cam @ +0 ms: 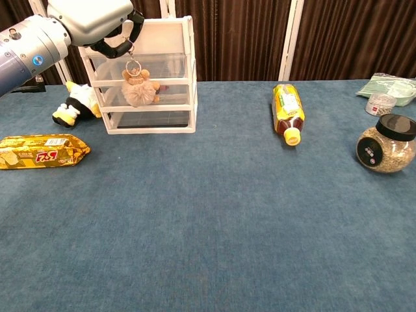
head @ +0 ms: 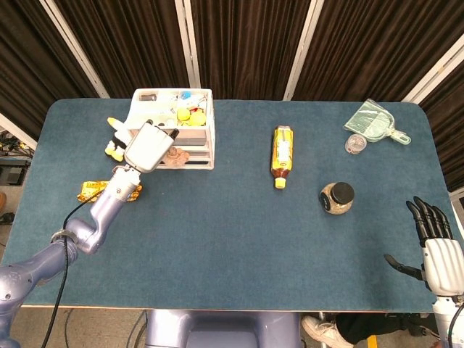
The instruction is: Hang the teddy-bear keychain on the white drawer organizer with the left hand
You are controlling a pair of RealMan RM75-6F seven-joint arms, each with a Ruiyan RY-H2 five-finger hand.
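The white drawer organizer (head: 194,142) (cam: 162,57) stands at the table's far left with small items in its open top. My left hand (head: 147,146) (cam: 97,21) hovers at its front left corner, fingers curled around the ring of the teddy-bear keychain (cam: 136,89) (head: 175,154). The furry tan bear dangles from the ring in front of the upper drawers. Whether the ring touches the organizer I cannot tell. My right hand (head: 433,245) hovers over the table's near right edge, fingers spread, holding nothing.
A penguin toy (cam: 73,104) lies left of the organizer, and a yellow snack pack (cam: 39,150) sits nearer the front. A yellow bottle (cam: 286,111) lies mid-table. A dark-lidded jar (cam: 386,143), a small container (head: 355,144) and a green dustpan (head: 373,121) occupy the right.
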